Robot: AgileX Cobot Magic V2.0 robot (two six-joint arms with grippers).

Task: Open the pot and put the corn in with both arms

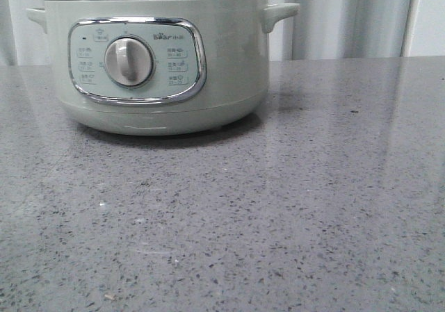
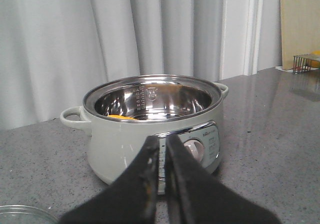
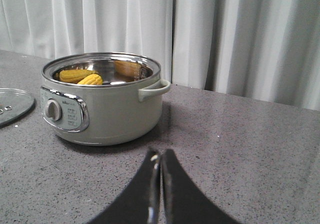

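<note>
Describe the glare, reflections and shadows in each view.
Front view: the speckled grey countertop mirrors the curtains in pale streaks; a dark shadow hugs the pale-green round electric pot. Left wrist view: the steel inner wall shines with bright reflections. Right wrist view: soft, even light; the yellow corn reads clearly.

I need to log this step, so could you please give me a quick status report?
Left gripper shut, empty; right gripper shut, empty. Pale-green round electric pot open, two yellow corn pieces inside. Glass lid flat on grey table beside pot. Nothing obstructing.
</note>
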